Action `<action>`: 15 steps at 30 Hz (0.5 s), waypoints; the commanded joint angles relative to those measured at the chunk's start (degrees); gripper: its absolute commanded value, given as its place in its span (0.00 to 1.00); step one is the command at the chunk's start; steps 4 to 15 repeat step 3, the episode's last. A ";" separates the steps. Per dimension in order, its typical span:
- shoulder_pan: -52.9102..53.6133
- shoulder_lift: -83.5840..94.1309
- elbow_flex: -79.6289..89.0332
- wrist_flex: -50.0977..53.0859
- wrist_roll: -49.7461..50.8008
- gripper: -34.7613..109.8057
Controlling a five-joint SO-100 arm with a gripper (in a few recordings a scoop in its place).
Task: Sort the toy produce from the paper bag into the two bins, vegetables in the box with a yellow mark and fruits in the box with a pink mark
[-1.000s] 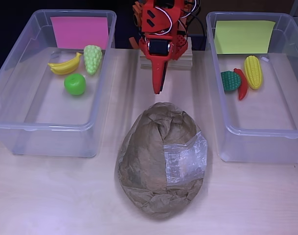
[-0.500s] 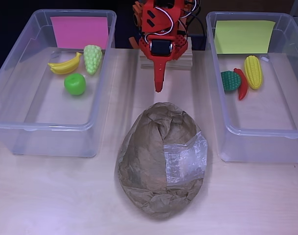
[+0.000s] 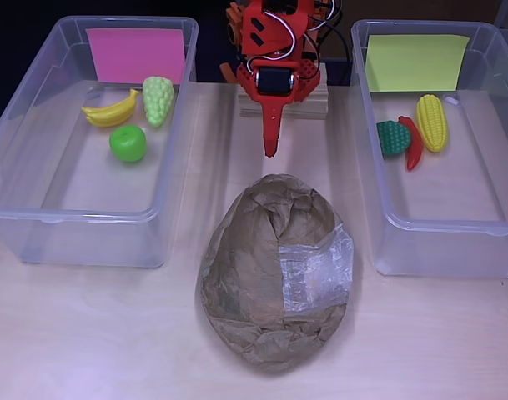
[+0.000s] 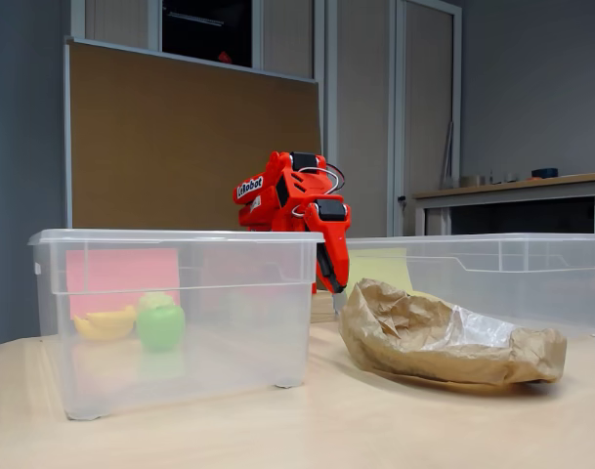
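Observation:
The crumpled brown paper bag lies flat on the table between the two bins, also seen in the fixed view. My red gripper points down just behind the bag's far end, shut and holding nothing; it hangs above the table in the fixed view. The left bin carries a pink mark and holds a banana, green grapes and a green apple. The right bin has a yellow mark and holds corn, a red chili and a dark green vegetable.
The arm's base sits on a wooden block at the back between the bins. Bare tabletop runs along the front edge. A brown board stands behind the table.
The gripper closed slightly over the last second; its tip still sits about as far from the bag. Nothing else moved.

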 commanded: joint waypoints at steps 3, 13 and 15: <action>-0.44 0.35 -0.18 0.70 -1.05 0.24; -0.44 0.35 -0.18 0.70 -1.05 0.24; -0.44 0.35 -0.18 0.70 -1.05 0.24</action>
